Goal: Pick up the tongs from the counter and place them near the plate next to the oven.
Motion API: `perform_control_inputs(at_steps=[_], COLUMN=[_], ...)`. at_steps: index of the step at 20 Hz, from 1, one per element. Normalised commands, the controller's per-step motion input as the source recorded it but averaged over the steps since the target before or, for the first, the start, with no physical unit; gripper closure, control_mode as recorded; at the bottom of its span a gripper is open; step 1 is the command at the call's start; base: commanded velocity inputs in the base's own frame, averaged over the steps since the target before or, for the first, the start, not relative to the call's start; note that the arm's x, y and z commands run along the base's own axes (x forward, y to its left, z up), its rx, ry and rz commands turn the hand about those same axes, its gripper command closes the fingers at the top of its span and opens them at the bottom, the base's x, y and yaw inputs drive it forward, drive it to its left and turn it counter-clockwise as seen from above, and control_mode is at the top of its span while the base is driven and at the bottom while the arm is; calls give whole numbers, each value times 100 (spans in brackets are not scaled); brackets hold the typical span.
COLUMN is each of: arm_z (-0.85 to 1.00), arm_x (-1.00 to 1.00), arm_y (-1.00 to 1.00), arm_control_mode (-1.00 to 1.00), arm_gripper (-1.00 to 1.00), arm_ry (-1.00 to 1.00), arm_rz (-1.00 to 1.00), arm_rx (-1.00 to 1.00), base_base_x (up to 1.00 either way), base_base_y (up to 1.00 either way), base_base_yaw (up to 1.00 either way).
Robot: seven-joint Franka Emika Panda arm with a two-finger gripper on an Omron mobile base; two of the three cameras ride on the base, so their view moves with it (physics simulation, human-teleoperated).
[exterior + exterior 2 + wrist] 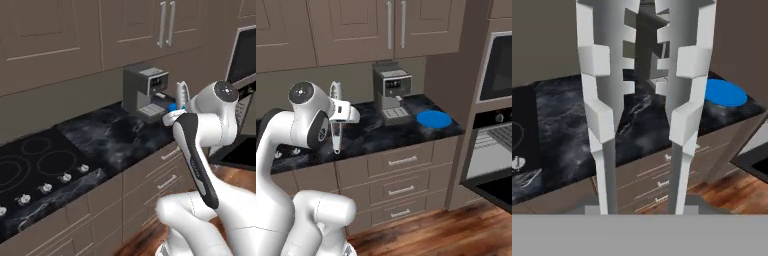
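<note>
- Two long pale arms of the tongs rise through the hand view from 6 o'clock to 12 o'clock, so I read the gripper as clamped on the tongs, holding them up off the counter.
- From the right base view the tongs hang roughly upright beside the wrist, one end up near the wall, the other pointing down toward the black marble.
- The blue plate lies at the counter's far end, at about 3 o'clock from the gripper in that view, just past the grey coffee machine and close to the tall cabinet that carries the oven.
- My judgement: the pick is done and the carry is the step in hand — the tongs are well apart from the plate.
- To do it well I would swing the hand toward the plate, keep the tongs high enough to pass in front of the coffee machine, then lower them onto bare marble beside the plate, not on it.
- Risk as I see it: the long tongs could clip the coffee machine or the oven cabinet on the swing.
- Hard to make out — the fingertips themselves; the tongs and the wrist cover the contact in all views.
- In the left base view the arm hides most of the plate; just a blue sliver shows.
- The stovetop is cut off at the left edge.
</note>
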Motion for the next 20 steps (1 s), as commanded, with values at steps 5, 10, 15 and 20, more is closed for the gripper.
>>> perform_control_inputs(at_steps=[5, 10, 15, 20], arm_z=[0, 0, 0, 0], arm_x=[0, 0, 0, 0], arm_y=[0, 0, 0, 0], arm_control_mode=[100, 100, 100, 100], arm_gripper=[100, 100, 100, 100], arm_ry=[0, 0, 0, 0], arm_rz=[0, 0, 0, 0], arm_rx=[0, 0, 0, 0], base_base_x=[80, 54, 32, 38], base_base_y=[-67, -68, -56, -43], base_base_yaw=[34, 31, 23, 23])
